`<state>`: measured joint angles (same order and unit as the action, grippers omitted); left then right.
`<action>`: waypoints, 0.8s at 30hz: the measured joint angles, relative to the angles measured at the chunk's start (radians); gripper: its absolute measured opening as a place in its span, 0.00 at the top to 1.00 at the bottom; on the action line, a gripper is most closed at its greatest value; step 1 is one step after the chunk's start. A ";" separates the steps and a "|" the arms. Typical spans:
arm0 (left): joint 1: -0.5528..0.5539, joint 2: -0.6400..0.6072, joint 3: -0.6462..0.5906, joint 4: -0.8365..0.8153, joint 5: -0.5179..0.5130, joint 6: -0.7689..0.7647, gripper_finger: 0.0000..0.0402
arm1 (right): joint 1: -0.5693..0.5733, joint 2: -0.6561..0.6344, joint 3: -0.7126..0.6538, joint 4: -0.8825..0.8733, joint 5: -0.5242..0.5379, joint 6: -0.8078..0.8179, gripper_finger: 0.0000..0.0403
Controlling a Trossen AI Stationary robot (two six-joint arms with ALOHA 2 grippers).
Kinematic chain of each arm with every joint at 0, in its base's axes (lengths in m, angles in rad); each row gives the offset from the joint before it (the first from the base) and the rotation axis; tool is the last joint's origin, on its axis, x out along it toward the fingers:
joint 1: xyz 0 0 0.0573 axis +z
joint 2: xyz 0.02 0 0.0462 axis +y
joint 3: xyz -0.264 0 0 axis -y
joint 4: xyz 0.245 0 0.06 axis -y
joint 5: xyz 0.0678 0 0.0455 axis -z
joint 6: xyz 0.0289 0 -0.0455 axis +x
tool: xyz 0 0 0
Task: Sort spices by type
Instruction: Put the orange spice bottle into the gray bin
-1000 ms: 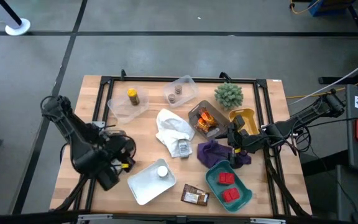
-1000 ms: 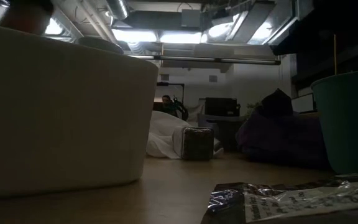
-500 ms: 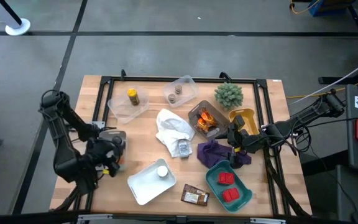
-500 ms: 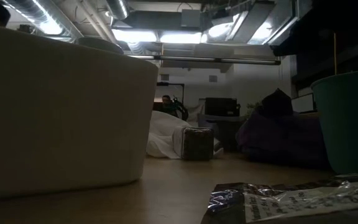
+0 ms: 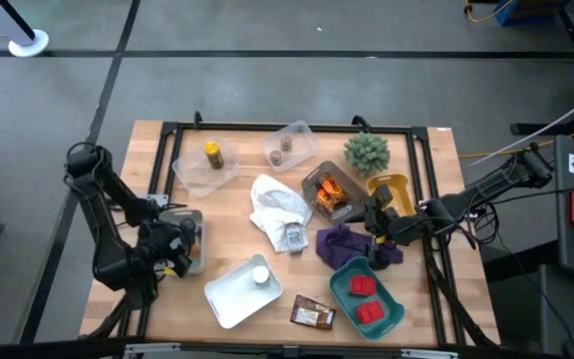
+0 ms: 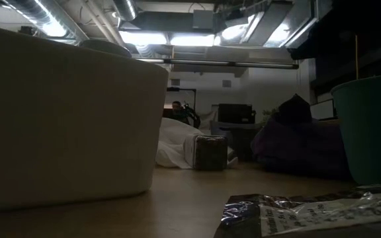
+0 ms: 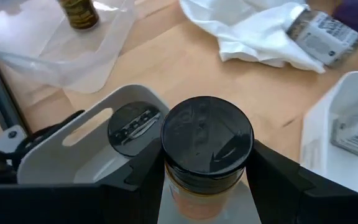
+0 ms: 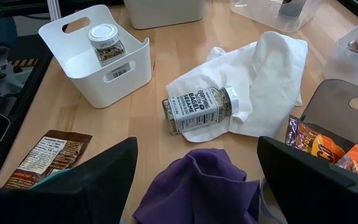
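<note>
The left gripper (image 7: 207,186) held a black-capped orange spice jar (image 7: 207,149) between its jaws over a grey handled bin (image 7: 67,146), while the right gripper (image 8: 194,180) stood wide open, holding nothing.

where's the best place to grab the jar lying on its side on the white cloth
Grip the clear labelled jar across its round body, midway along, coming straight down from above. It lies flat on the white cloth, so its long sides are exposed, and the open right gripper hovers nearby; the purple cloth lies just beside it.
</note>
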<state>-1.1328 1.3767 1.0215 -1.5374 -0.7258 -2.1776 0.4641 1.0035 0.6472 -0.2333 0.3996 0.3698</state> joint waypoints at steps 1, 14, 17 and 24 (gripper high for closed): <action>0.000 0.000 -0.016 0.016 0.000 -0.007 0.56 | 0.000 0.000 0.000 0.000 0.000 0.000 0.18; 0.000 0.050 -0.159 0.225 -0.003 0.016 0.56 | 0.000 0.000 0.000 0.000 0.001 0.000 0.18; 0.000 0.054 -0.160 0.246 -0.004 0.032 0.54 | 0.000 0.000 0.000 0.000 0.002 0.000 0.18; 0.010 0.053 -0.159 0.350 -0.002 0.140 0.45 | 0.000 0.000 0.000 0.000 0.003 0.000 0.18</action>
<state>-1.1231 1.4294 0.8627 -1.1878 -0.7279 -2.0380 0.4641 1.0035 0.6472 -0.2333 0.4026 0.3695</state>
